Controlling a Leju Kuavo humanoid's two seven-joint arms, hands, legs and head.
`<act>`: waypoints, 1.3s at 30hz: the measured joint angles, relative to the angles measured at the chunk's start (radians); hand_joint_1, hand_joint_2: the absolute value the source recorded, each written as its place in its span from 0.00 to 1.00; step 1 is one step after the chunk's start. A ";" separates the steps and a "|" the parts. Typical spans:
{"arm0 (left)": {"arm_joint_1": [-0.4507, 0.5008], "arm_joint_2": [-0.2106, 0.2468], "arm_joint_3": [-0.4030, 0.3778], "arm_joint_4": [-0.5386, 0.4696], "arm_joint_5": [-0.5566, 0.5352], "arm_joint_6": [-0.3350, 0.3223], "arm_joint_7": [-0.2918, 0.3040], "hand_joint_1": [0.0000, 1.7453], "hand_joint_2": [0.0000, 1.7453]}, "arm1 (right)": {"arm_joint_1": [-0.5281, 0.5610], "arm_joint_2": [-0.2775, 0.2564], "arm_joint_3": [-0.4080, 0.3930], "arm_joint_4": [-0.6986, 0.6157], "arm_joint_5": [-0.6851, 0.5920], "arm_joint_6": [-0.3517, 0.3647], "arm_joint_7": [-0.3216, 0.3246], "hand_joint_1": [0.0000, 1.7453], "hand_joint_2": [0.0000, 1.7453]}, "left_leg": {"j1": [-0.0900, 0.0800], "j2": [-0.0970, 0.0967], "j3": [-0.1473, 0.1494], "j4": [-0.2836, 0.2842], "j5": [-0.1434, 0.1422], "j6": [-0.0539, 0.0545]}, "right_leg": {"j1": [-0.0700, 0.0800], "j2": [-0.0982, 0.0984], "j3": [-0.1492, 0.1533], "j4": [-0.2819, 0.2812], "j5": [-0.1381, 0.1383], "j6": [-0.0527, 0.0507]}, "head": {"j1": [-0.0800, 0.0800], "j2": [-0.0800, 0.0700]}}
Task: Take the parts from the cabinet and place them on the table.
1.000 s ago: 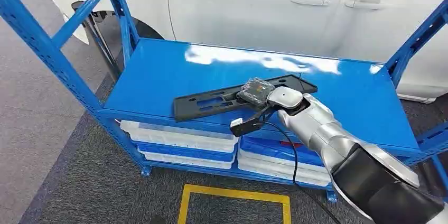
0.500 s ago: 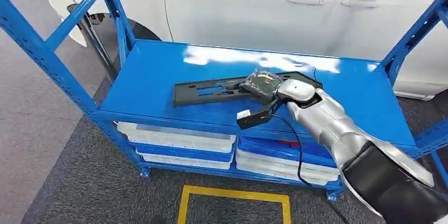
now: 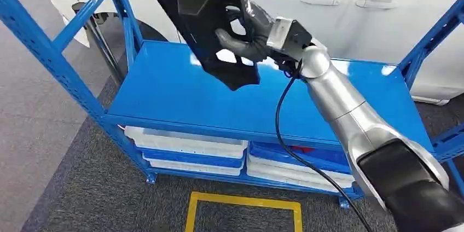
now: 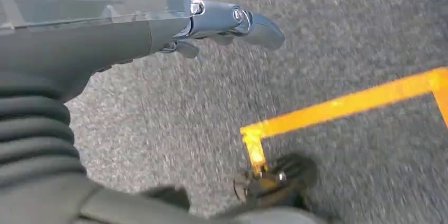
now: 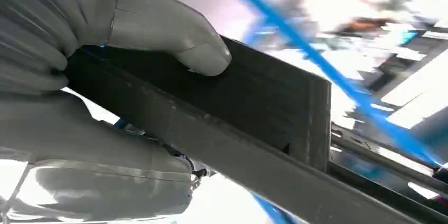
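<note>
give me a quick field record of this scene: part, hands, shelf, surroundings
part: long black plastic panel with cut-outs, lifted clear of the shelf, tilted steeply
right hand: right hand grips the panel, thumb pressed on its face
left hand: left hand hangs over grey carpet, holding nothing
shelf: blue metal rack's top shelf
lower shelf: stacked white and blue trays
surroundings: white car behind rack; yellow floor marking

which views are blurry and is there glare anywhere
Head view: sharp, with white glare on the blue shelf. Left wrist view: floor motion-smeared. Right wrist view: background streaked; the right hand and black part stay fairly clear.
</note>
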 joint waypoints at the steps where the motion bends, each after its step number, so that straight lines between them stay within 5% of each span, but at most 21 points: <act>1: 0.000 0.000 0.000 0.000 0.000 0.005 0.004 0.00 1.00 | 0.015 0.006 -0.014 -0.016 -0.036 0.028 0.005 1.00 1.00 | 0.002 0.007 -0.001 -0.003 0.001 -0.006 | 0.002 0.003 -0.002 0.002 0.001 -0.002 | 0.000 0.000; 3: -0.001 0.000 0.000 0.000 0.001 0.006 0.006 0.00 1.00 | 0.041 0.007 -0.030 -0.042 -0.065 0.050 0.009 1.00 1.00 | 0.002 0.013 0.005 -0.008 0.001 -0.016 | 0.001 0.011 0.001 -0.004 0.005 -0.010 | 0.000 0.000; 5: -0.001 0.000 0.000 0.000 0.001 0.008 0.007 0.00 1.00 | 0.055 0.000 -0.040 -0.061 -0.072 0.054 0.011 1.00 1.00 | 0.002 0.010 -0.010 0.032 -0.033 -0.026 | -0.012 0.013 0.010 -0.018 0.013 -0.020 | 0.000 0.000; 8: 0.000 0.001 0.000 0.000 0.001 0.008 0.008 0.00 1.00 | 0.068 -0.038 -0.041 -0.078 -0.073 0.061 0.012 1.00 1.00 | 0.007 0.009 -0.109 0.254 -0.137 -0.036 | -0.010 0.013 0.009 -0.018 0.012 -0.024 | 0.000 0.000; 9: 0.000 0.002 0.000 0.000 0.001 0.008 0.008 0.00 1.00 | 0.075 -0.052 -0.041 -0.081 -0.073 0.063 0.015 1.00 1.00 | 0.008 0.009 -0.132 0.300 -0.145 -0.038 | -0.010 0.013 0.009 -0.017 0.012 -0.024 | 0.000 0.000; 11: -0.001 0.002 0.000 0.000 0.002 0.008 0.008 0.00 1.00 | 0.086 -0.078 -0.040 -0.089 -0.076 0.065 0.016 1.00 1.00 | 0.012 0.009 -0.109 0.242 -0.091 -0.042 | -0.011 0.014 0.010 -0.013 0.010 -0.021 | 0.000 0.000; 13: -0.001 0.002 0.000 0.000 0.012 0.014 0.010 0.00 1.00 | 0.087 -0.107 -0.040 -0.096 -0.133 0.117 0.040 1.00 1.00 | 0.016 0.008 -0.024 0.065 -0.003 -0.042 | -0.013 0.014 0.010 -0.003 0.003 -0.011 | 0.000 0.000; 15: 0.000 0.002 0.000 0.000 0.021 0.027 0.015 0.00 1.00 | 0.099 -0.136 -0.039 -0.101 -0.211 0.173 0.061 1.00 1.00 | 0.012 -0.003 0.002 0.008 -0.012 -0.026 | -0.006 0.015 0.004 0.010 -0.004 0.000 | 0.000 0.000; 18: 0.007 0.003 0.003 0.000 0.026 0.082 0.057 0.00 1.00 | 0.156 -0.145 -0.038 -0.123 -0.302 0.216 0.096 1.00 1.00 | 0.008 -0.004 -0.001 0.009 -0.009 -0.007 | -0.009 0.013 0.005 0.002 0.001 0.017 | 0.000 0.000; 20: 0.007 0.003 0.007 0.000 0.029 0.102 0.072 0.00 1.00 | 0.201 -0.145 -0.039 -0.157 -0.343 0.226 0.122 1.00 1.00 | 0.014 -0.003 0.004 -0.002 -0.002 0.004 | -0.015 0.014 -0.003 0.022 -0.020 0.026 | 0.000 0.000; 22: 0.006 0.003 0.007 0.000 0.029 0.112 0.077 0.00 1.00 | 0.225 -0.141 -0.039 -0.174 -0.354 0.228 0.130 1.00 1.00 | 0.014 -0.003 0.004 -0.002 -0.002 0.009 | -0.015 0.014 -0.030 0.080 -0.057 0.030 | 0.000 0.000; 24: 0.007 0.004 0.008 0.000 0.030 0.130 0.089 0.00 1.00 | 0.283 -0.127 -0.039 -0.209 -0.361 0.228 0.137 1.00 1.00 | 0.013 0.000 0.004 -0.002 -0.003 0.012 | -0.017 0.015 -0.112 0.252 -0.129 0.037 | 0.000 0.000; 26: 0.010 0.006 0.010 0.000 0.031 0.134 0.091 0.00 1.00 | 0.331 -0.122 -0.038 -0.232 -0.358 0.228 0.142 1.00 1.00 | 0.013 0.000 0.004 -0.002 -0.004 0.013 | -0.018 0.015 -0.153 0.321 -0.134 0.038 | 0.000 0.000; 28: 0.010 0.006 0.015 0.000 0.033 0.132 0.089 0.00 1.00 | 0.351 -0.120 -0.036 -0.257 -0.351 0.225 0.143 1.00 1.00 | 0.012 0.000 0.004 -0.001 -0.005 0.012 | -0.018 0.015 -0.116 0.229 -0.072 0.035 | 0.000 0.000; 30: 0.009 0.006 0.018 0.000 0.038 0.116 0.075 0.00 1.00 | 0.363 -0.120 -0.036 -0.288 -0.344 0.217 0.143 1.00 1.00 | 0.011 0.002 0.007 -0.001 -0.008 0.007 | -0.016 0.007 -0.029 0.053 0.011 0.025 | 0.000 0.000; 31: 0.008 0.006 0.019 0.000 0.042 0.107 0.062 0.00 1.00 | 0.385 -0.120 -0.038 -0.310 -0.339 0.207 0.139 1.00 1.00 | 0.005 0.002 0.007 0.004 -0.011 0.001 | -0.009 0.002 -0.011 0.009 0.007 0.019 | 0.000 0.000; 36: 0.006 0.006 0.026 0.000 0.063 0.080 0.012 0.00 1.00 | 0.482 -0.119 -0.043 -0.372 -0.320 0.199 0.121 1.00 1.00 | 0.004 0.009 0.011 -0.002 -0.013 -0.022 | -0.009 0.014 -0.011 0.003 0.008 -0.004 | 0.000 0.000; 37: 0.005 0.006 0.029 0.000 0.072 0.078 0.006 0.00 1.00 | 0.491 -0.119 -0.045 -0.381 -0.320 0.198 0.121 1.00 1.00 | 0.007 0.009 0.006 0.012 -0.026 -0.027 | -0.014 0.015 -0.006 -0.004 0.012 -0.010 | 0.000 0.000; 39: 0.004 0.006 0.039 0.000 0.085 0.067 -0.001 0.00 1.00 | 0.502 -0.137 -0.051 -0.398 -0.321 0.198 0.117 1.00 1.00 | 0.008 0.008 -0.038 0.119 -0.096 -0.032 | -0.015 0.017 -0.003 -0.006 0.012 -0.021 | 0.000 0.000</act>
